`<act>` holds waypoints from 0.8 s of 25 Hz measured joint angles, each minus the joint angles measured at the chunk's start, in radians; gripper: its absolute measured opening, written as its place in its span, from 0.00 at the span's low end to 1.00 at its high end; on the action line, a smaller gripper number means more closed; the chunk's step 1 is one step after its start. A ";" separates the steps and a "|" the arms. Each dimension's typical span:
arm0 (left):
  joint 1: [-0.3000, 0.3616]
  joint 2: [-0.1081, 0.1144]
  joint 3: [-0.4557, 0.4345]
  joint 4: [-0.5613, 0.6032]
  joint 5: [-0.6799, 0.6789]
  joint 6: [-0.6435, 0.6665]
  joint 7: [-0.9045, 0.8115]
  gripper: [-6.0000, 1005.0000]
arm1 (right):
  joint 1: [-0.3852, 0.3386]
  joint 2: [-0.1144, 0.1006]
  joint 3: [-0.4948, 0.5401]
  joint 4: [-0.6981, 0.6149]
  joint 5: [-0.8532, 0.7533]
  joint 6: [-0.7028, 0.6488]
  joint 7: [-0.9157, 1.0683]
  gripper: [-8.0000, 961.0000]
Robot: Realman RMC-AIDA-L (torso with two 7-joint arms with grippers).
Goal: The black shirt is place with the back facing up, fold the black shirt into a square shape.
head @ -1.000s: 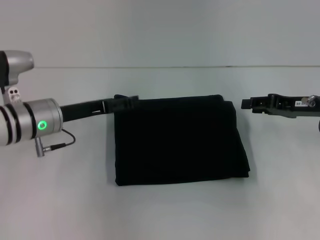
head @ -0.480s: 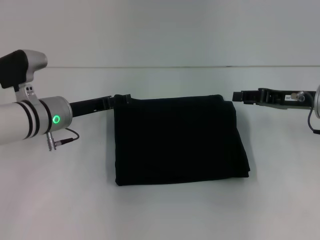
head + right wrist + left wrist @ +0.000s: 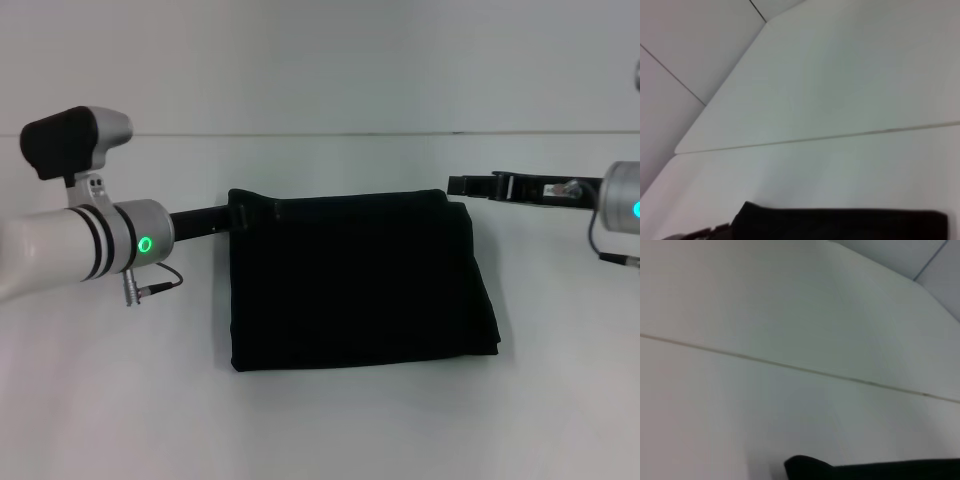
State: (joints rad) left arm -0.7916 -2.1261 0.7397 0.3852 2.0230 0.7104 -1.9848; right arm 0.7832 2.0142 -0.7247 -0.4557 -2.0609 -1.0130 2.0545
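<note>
shirt: the black shirt (image 3: 355, 280) sits mid-frame, folded to a rough square on the surface (image 3: 330, 420)
left end effector (image 3: 250, 209): touching the upper-left corner, grip can't tell
right end effector (image 3: 465, 185): just off the upper-right corner, can't tell either

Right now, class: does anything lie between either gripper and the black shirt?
Nothing visible does. The left gripper is at the black shirt's far left corner, the right gripper beside its far right corner, on a bare table.
</note>
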 joint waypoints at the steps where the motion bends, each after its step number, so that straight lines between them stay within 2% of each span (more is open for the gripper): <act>1: -0.002 -0.001 0.005 0.000 0.000 -0.001 0.000 0.95 | 0.001 0.010 0.000 0.002 0.006 0.025 -0.020 0.51; 6: -0.005 -0.005 0.010 0.002 -0.001 -0.002 0.000 0.94 | 0.025 0.069 -0.008 0.018 0.026 0.133 -0.181 0.40; 7: -0.005 -0.005 0.010 0.003 -0.001 -0.002 0.000 0.94 | 0.035 0.076 -0.008 0.033 0.032 0.147 -0.219 0.33; 9: -0.002 -0.005 0.011 0.003 -0.001 -0.002 0.000 0.94 | 0.063 0.076 -0.008 0.084 0.049 0.174 -0.273 0.18; 13: 0.001 -0.005 0.010 0.004 -0.001 0.000 0.000 0.95 | 0.095 0.077 -0.023 0.150 0.063 0.218 -0.324 0.12; 20: 0.002 -0.005 0.010 0.006 -0.001 0.005 0.000 0.95 | 0.098 0.078 -0.058 0.170 0.061 0.269 -0.326 0.01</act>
State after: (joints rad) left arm -0.7894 -2.1307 0.7501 0.3911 2.0218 0.7149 -1.9849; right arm 0.8807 2.0925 -0.7824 -0.2861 -1.9998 -0.7441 1.7289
